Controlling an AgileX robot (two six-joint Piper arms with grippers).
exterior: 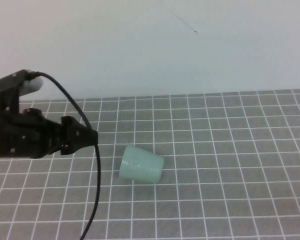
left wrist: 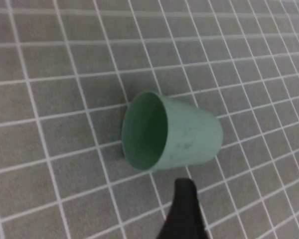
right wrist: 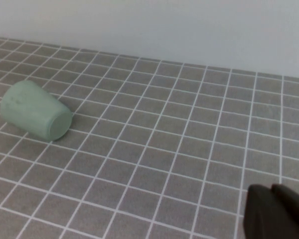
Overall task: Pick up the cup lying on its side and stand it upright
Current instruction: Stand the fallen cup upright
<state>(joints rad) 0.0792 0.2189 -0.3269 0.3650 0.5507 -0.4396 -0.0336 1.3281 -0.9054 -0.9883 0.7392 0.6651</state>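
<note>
Currently cup [exterior: 141, 170] on its side, lower centre of high view, on grid mat [exterior: 230, 165]. Open mouth faces left gripper [exterior: 85, 137], narrower base away. Left gripper at left edge, tips near cup but apart, finger state cannot tell; likely lining up on rim. Right gripper [right wrist: 276, 211] absent from high view, parked; fingers shut.

Even, diffuse lighting throughout, without glare. The cup [exterior: 142, 164] casts only a faint shadow on the grid mat [exterior: 230, 165]. All views are slightly soft; in the wrist views the nearby dark gripper parts are blurred and out of focus.
</note>
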